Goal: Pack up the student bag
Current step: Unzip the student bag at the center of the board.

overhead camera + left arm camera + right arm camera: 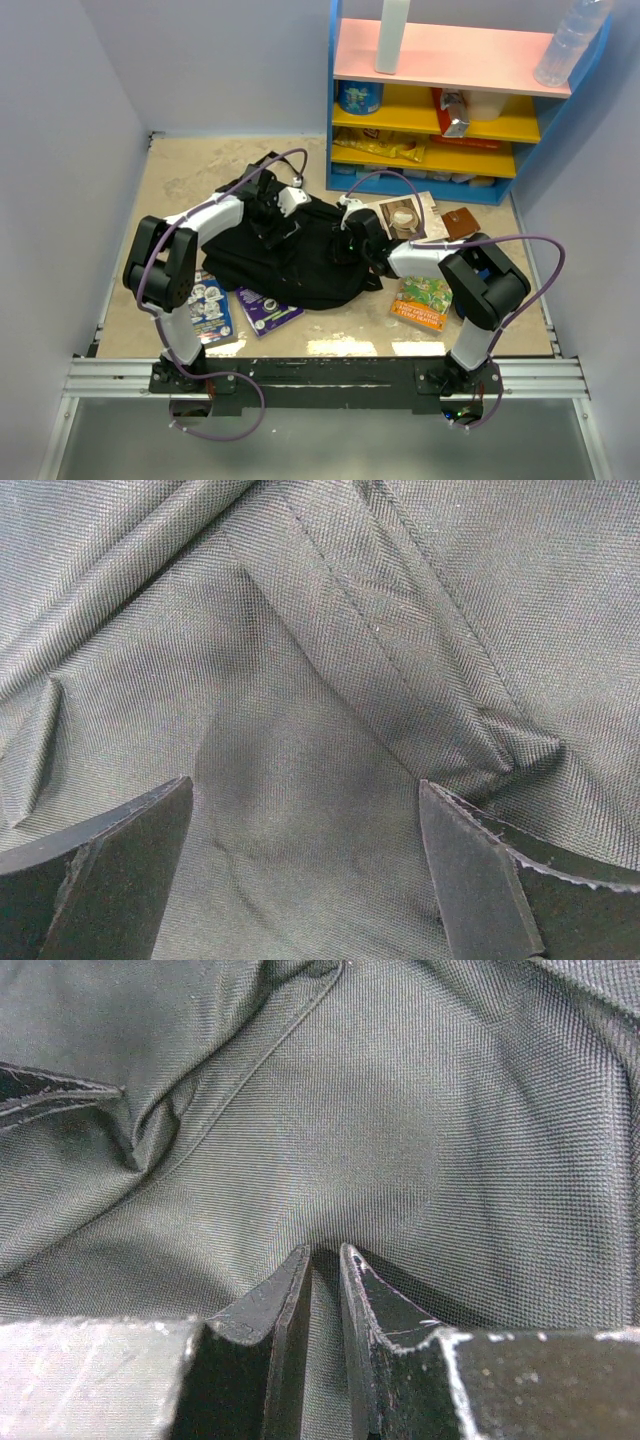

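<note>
On the left of the table [185, 170] a blue picture book [210, 310] lies flat beside the left arm's base. A purple booklet [268, 308] lies just to its right, at the near edge of the student bag [310, 270]. The bag, a crumpled heap of black fabric, sits in the middle of the table between the two arms, and both wrists reach in over it. The left gripper [305, 800] is over the bag's far left part with its fingers spread wide. Wrinkled cloth and a stitched seam fill the gap between them, and nothing is held; whether the tips touch the cloth cannot be told. The right gripper [325, 1252] is at the bag's right side with its jaws drawn almost together on a thin raised fold of the black fabric, with only a sliver of space between the pads. To the right of the bag a green and orange book [422, 300] lies near the right arm. Farther back are a book with a cup on its cover [405, 217] and a small brown flat item [460, 222]. Behind these, at the far right, stands a blue-framed shelf unit [335, 120] with pink and yellow boards.
</note>
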`<state>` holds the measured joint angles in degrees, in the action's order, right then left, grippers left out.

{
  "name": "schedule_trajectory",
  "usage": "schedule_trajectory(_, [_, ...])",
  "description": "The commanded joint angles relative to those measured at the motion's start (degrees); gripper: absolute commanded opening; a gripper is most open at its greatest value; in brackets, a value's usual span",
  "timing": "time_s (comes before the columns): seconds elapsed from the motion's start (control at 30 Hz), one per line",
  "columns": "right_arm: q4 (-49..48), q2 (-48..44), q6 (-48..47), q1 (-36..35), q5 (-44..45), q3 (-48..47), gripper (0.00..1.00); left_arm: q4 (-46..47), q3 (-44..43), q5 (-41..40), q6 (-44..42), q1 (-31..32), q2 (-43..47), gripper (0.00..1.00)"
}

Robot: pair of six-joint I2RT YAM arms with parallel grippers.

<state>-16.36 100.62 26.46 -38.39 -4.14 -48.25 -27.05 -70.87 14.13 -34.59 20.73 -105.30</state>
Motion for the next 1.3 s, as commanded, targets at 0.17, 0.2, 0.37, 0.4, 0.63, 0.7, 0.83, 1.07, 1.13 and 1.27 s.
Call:
schedule_trajectory(0.17, [-2.7,2.0,1.7,-0.2,-1.3,1.8,0.22,-3.5,-0.3,7.9,5.6,1.9,-2.0,0.81])
schedule_trajectory(0.2, [-2.9,2.0,1.7,-0.2,-1.3,1.9,0.21,-2.0,0.3,5.8,5.3,2.0,-2.5,0.76])
schedule_trajectory(0.37, [-3.2,1.6,1.8,-0.2,-1.3,3.1,0.2,3.7,3.8,-0.7,3.1,1.2,-3.2,0.18])
schedule_trajectory(0.4, [-3.2,1.5,1.8,-0.2,-1.3,3.2,0.2,2.4,2.2,1.2,3.7,1.0,-3.7,0.05])
schedule_trajectory(0.63, [-4.2,2.5,2.6,-0.4,-1.8,3.9,0.18,-7.7,-7.5,21.3,4.6,-0.4,-4.5,0.0])
schedule_trajectory(0.7, [-4.2,2.7,2.6,-0.5,-1.6,3.9,0.18,-11.3,-11.4,29.3,4.1,-1.3,-4.7,0.0])
schedule_trajectory(0.83, [-4.1,2.8,2.5,-0.5,-1.4,4.1,0.17,-20.8,-18.1,42.1,-0.1,-3.0,-6.8,0.0])
schedule_trajectory(1.07, [-4.3,3.0,2.2,-0.5,-1.4,5.0,0.17,-13.6,-17.5,33.1,5.9,-7.6,-5.9,0.2])
schedule_trajectory(1.13, [-5.2,2.7,2.5,-0.5,-1.0,5.9,0.17,-8.3,-14.7,23.0,11.1,-9.2,-3.6,0.45])
schedule_trajectory(1.27, [-7.3,3.4,3.0,-0.8,-1.3,6.7,0.17,0.5,-7.7,0.6,9.9,-8.9,-0.6,0.48])
